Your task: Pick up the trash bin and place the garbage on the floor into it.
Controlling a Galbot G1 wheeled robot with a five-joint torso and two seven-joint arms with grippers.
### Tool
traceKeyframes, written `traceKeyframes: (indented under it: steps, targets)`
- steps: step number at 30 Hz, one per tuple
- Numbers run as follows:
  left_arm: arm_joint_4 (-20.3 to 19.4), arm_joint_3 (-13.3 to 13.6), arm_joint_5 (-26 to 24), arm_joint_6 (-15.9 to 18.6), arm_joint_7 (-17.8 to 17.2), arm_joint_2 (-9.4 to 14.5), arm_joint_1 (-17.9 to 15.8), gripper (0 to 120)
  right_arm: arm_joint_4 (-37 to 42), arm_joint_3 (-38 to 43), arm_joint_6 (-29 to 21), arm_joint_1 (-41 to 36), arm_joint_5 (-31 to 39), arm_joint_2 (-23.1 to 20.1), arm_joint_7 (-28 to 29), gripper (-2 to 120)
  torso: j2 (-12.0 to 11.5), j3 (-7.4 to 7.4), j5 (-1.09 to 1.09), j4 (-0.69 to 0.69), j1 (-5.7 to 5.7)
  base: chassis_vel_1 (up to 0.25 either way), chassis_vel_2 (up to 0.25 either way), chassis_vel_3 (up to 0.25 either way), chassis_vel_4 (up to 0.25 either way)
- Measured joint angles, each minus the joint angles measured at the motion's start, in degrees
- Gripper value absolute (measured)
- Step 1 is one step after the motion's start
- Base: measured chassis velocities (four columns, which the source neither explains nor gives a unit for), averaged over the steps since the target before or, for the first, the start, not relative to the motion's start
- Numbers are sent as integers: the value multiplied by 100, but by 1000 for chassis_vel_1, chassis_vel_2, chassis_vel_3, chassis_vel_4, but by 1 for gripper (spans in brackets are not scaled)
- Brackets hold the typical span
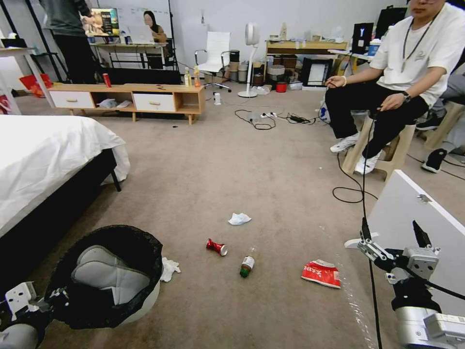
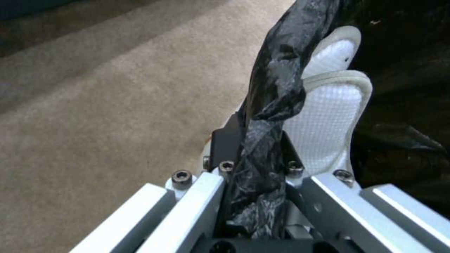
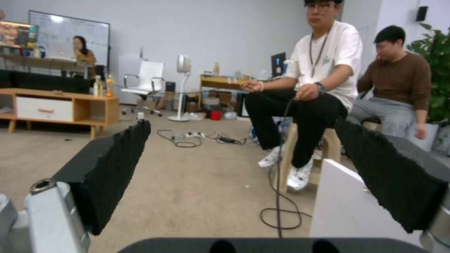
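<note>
Two grippers low in the head view. The left gripper [image 1: 53, 295] sits at the near left corner, clamped on the rim of the small round white trash bin lined with a crinkly black plastic bag [image 1: 109, 276]; the left wrist view has the black bag [image 2: 272, 105] pinched between its fingers [image 2: 225, 144], with the grey-white thing inside the bin just behind. The bin tilts toward the camera, mouth showing, a grey-white slipper-like thing [image 1: 109, 278] lying inside. It is beside the dark-framed bed with white bedding [image 1: 43, 160].

The right gripper [image 1: 392, 242] hangs at the near right, holding nothing, its black ribbed pads [image 3: 117, 168] spread wide apart in the right wrist view, pointing out across the room in front of a white panel [image 1: 421, 218].

On the flat beige-grey carpet floor [image 1: 271, 160], the garbage is spread out. Touching the bin's right side, a crumpled white tissue [image 1: 169, 268]. Toward the middle, a crushed red can [image 1: 216, 246], and just beside it a small clear bottle with a green cap [image 1: 247, 265], lying down. To the right, a flattened red-and-white packet [image 1: 321, 273]. A little farther out, another crumpled white tissue [image 1: 239, 218].

Well beyond, a low wooden cabinet with white drawers [image 1: 128, 99] stands well short of the far wall.
</note>
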Motion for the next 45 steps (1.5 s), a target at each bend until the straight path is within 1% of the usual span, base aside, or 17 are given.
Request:
traceKeyframes:
  steps: [28,32,45]
  targets:
    - [33,36,23,0,11,-41,-7,2,-45,3,3,46,17,-21,0,100,0,0,0,0,0,61,57,54,64]
    - [33,77,51,0,19,-63,0,2,-49,1,7,48,19,-21,0,100,0,0,0,0,0,66,64,57,67]
    - [33,109,96,0,34,-83,4,2,-56,6,18,46,23,-22,3,100,0,0,0,-1,0,10,8,7,5]
